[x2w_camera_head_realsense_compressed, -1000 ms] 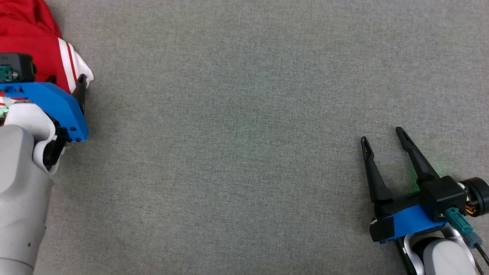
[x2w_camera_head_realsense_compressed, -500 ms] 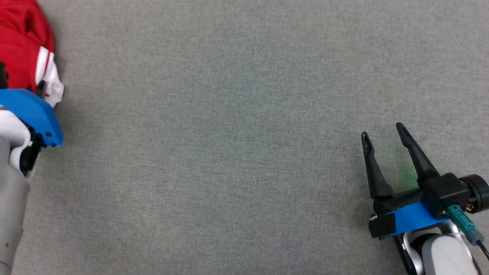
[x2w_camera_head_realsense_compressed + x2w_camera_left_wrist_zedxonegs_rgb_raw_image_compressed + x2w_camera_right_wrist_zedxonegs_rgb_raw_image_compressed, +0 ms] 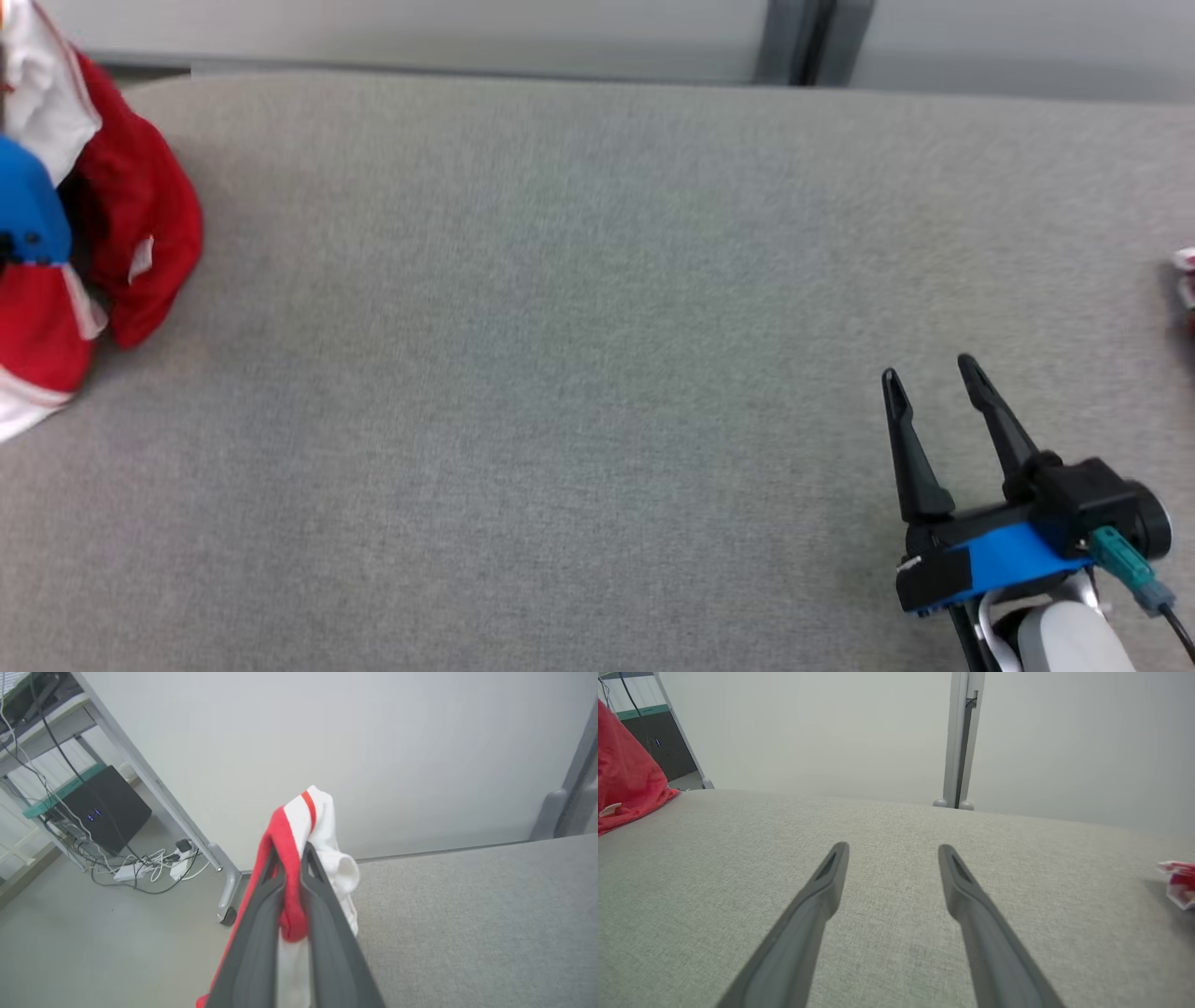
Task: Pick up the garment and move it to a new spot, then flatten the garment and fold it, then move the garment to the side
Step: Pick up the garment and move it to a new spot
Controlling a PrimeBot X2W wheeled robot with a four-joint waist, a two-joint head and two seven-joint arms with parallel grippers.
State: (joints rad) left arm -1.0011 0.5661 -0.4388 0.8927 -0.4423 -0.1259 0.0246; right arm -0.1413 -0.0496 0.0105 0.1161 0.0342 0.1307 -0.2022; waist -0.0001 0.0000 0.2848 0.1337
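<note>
Grey desk: left claw clamped on red-and-white garment, bunched at desk's left edge; right claw spread apart, gripping nothing, over desk's right side.

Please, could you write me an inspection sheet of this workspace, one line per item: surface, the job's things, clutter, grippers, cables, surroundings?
Surface: grey fabric surface, flat, bare in the middle.
Job's things: red and white garment, bunched at the left edge, pinched by its red hem.
Clutter: small red and white thing at the right edge; too cropped to identify.
Grippers: left gripper shut on the garment; right gripper open, low over the surface, holding nothing.
Cables: teal plug with a lead at the right wrist; loose cables and a power strip on the floor.
Surroundings: pale wall, grey post, black box.
</note>
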